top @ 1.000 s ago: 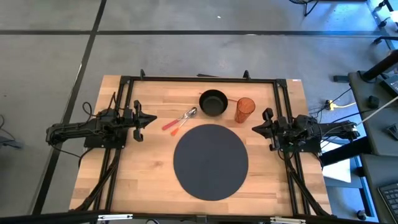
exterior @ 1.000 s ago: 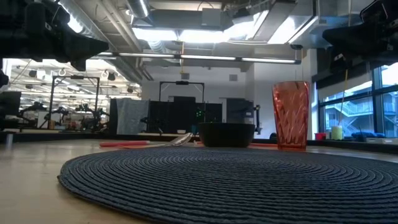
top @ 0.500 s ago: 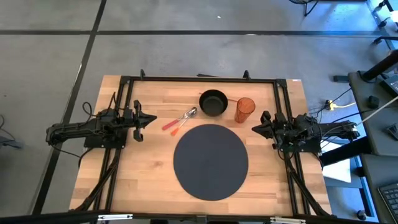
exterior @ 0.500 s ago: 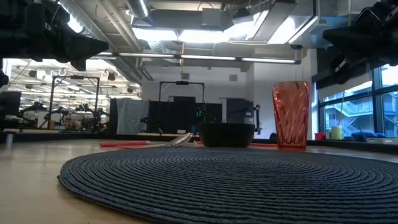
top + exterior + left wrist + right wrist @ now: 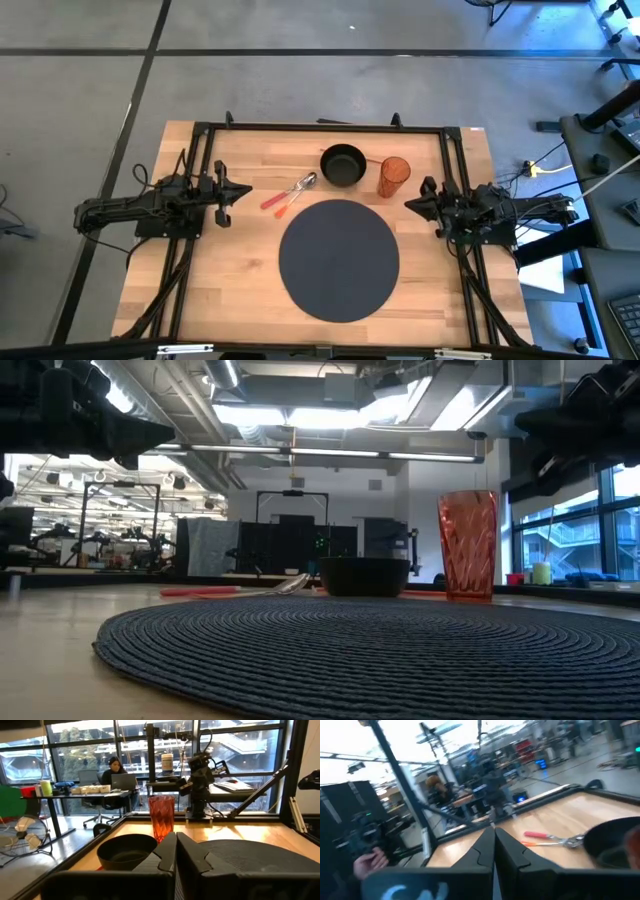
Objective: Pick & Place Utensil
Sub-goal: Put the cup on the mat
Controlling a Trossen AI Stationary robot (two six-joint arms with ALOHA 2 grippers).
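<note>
Two metal utensils with orange-red handles [image 5: 289,196] lie side by side on the wooden table [image 5: 200,290], their handles angled toward the left arm and their shiny heads toward the black round bowl [image 5: 343,165], which sits close beside them near the table's far edge. In the right wrist view the same utensils [image 5: 551,838] show flat on the wood, the bowl's rim just next to their heads. No gripper touches them.

Beside the bowl stands an upright orange-red faceted plastic tumbler [image 5: 393,176], a little apart from it. In front of all three, in the table's middle, lies a large round dark woven placemat [image 5: 338,259], bare on top; the utensils rest just off its edge.

The left gripper [image 5: 243,192] hangs above the table's left side, pointing toward the utensils, its two dark fingers [image 5: 167,855] pressed together and holding nothing. The right gripper [image 5: 410,204] sits above the right side, near the tumbler, its fingers [image 5: 489,847] likewise pressed together and empty.

A person [image 5: 116,768] sits at a desk beyond the table.
</note>
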